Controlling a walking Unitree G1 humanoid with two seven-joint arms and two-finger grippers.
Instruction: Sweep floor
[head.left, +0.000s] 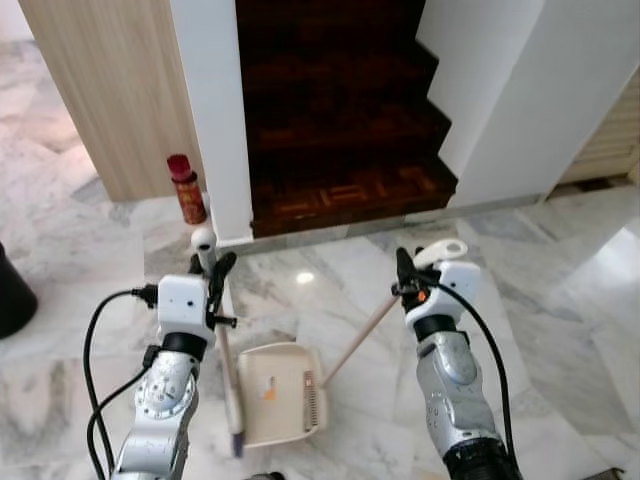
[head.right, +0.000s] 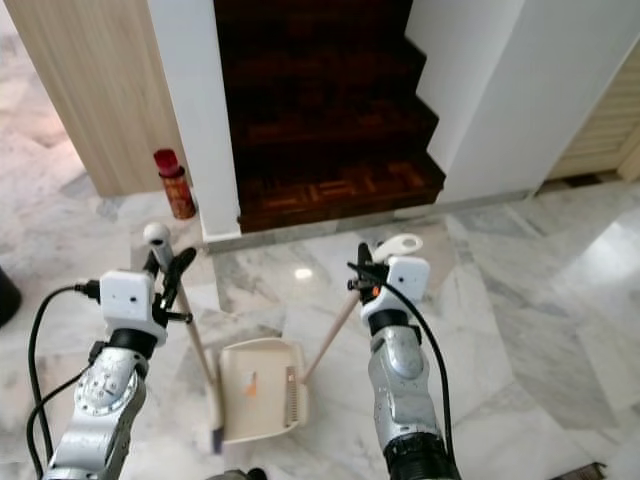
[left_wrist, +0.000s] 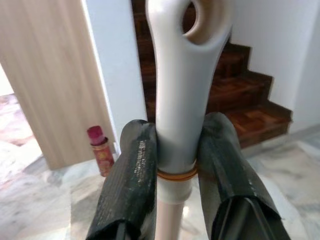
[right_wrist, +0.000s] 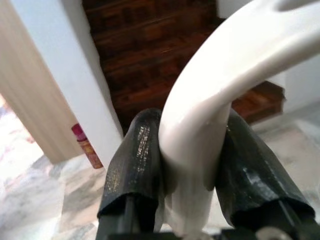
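Broom stands nearly upright on the marble floor, its white grip end clamped between the two black fingers of the left gripper; the pale shaft runs down from there to a bluish foot just beside the near left corner of the dustpan. Dustpan is cream, lying flat on the floor between the two silver arms, a toothed comb along its right edge. Its long handle slants up and to the right, ending in a white looped grip that the right gripper has closed on, one black finger pressed to either side of the grip. Both grippers sit at about the same height, well apart, each with a white wrist block behind it and a black cable trailing back along the arm. Ahead, dark wooden stairs rise between white walls. A red spray can stands on the floor at the foot of a light wood panel, just left of the white wall end. A dark rounded object at the floor's left edge cannot be identified.
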